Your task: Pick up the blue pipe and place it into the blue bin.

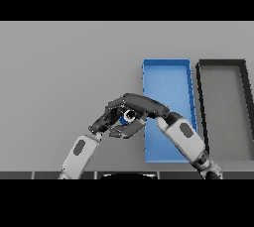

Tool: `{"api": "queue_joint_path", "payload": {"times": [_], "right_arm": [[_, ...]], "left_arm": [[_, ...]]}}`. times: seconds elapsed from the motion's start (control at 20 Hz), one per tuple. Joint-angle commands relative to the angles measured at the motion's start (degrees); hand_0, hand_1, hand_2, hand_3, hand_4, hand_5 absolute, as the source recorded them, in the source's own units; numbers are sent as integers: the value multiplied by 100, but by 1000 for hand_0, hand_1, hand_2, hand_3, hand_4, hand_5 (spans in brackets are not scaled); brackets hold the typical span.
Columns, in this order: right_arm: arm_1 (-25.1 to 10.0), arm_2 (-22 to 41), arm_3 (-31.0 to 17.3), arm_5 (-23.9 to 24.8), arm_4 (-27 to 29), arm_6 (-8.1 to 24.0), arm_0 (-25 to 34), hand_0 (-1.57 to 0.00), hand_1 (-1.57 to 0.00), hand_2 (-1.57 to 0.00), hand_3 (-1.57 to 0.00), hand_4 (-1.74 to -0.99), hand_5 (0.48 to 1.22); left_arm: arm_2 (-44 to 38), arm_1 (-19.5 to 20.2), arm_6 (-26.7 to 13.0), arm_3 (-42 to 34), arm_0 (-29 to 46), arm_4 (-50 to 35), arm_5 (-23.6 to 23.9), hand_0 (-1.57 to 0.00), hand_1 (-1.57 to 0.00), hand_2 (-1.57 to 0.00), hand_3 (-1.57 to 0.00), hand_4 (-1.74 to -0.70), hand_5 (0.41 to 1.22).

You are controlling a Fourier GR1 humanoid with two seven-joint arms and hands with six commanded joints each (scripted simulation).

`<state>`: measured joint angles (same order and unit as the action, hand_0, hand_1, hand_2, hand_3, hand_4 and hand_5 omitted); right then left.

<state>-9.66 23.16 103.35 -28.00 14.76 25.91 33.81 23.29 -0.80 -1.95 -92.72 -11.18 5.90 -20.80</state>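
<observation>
While both hands meet left of the bins:
right hand (pixel 141 106): fingers curled round the blue pipe (pixel 125 117)
left hand (pixel 110 116): fingers bent, touching the pipe
blue bin (pixel 166 70): just right of the pipe
black bin (pixel 223 65): right of the blue one

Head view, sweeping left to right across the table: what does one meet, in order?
Robot's left hand → small blue pipe held between the two hands → robot's right hand → long blue rectangular bin → dark grey rectangular bin.
</observation>
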Motion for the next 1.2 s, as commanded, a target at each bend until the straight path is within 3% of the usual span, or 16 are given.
{"api": "queue_joint_path", "payload": {"times": [0.0,0.1,0.15,0.25,0.35,0.55,0.65,0.75,0.8,0.85,1.0,1.15], "right_arm": [[31,-15,-41,16,43,85,45,-1015,-1015,-1042,-872,-1514,550],[117,-10,-102,38,144,95,21,-1215,-1215,-1233,-1021,-1581,650],[212,37,-65,85,213,120,17,-1286,-1287,-1300,-1102,-1606,765],[201,111,-65,121,214,-97,-19,-1389,-1389,-1398,-1250,-1648,929],[84,221,-10,153,85,-405,-107,-1454,-1454,-1460,-1357,-1680,1034],[133,258,-73,182,-43,-659,-76,-1523,-1523,-1526,-1484,-1716,1144],[201,318,-22,426,-56,-776,-173,-1540,-1540,-1542,-1515,-1725,1172],[109,293,49,472,-78,-731,-183,-1551,-1551,-1552,-1535,-1731,1190],[94,334,73,535,-169,-814,-215,-1555,-1555,-1556,-1542,-1733,1196],[92,340,90,573,-151,-744,-165,-1558,-1558,-1559,-1548,-1734,1201],[105,371,160,673,-30,-366,-159,-1565,-1565,-1565,-1559,-1738,1211],[154,383,153,749,-126,-291,-92,-1568,-1568,-1568,-1565,-1739,1216]], "left_arm": [[24,-39,-6,2,58,23,46,-1571,-1571,-1571,-1571,-1645,1221],[-47,-135,99,52,86,-152,-41,-1571,-1571,-1571,-1523,-1677,1221],[-50,-154,255,16,179,-233,-99,-1571,-1571,-1571,-1532,-1690,1221],[-111,-186,282,69,115,-243,-171,-1571,-1571,-1571,-1490,-1707,1221],[-164,-224,214,65,121,-212,-245,-1571,-1571,-1571,-1441,-1718,1221],[-230,-268,246,94,82,-121,-254,-1571,-1571,-1571,-1428,-1730,1221],[-245,-240,212,-15,109,-84,-269,-1571,-1571,-1571,-1422,-1731,1221],[-175,-212,480,-26,187,204,-99,-1571,-1571,-1571,-1454,-1724,1221],[-180,-170,421,-74,177,335,-80,-1462,-1342,-1293,-1166,-1599,1221],[-205,-120,457,-70,168,338,-222,-1169,-1073,-1034,-933,-1475,1221],[-247,-55,441,-34,129,463,-645,-598,-549,-529,-477,-1206,1221],[-379,-110,149,-36,101,544,-657,-306,-281,-270,-244,-1047,938]]}}
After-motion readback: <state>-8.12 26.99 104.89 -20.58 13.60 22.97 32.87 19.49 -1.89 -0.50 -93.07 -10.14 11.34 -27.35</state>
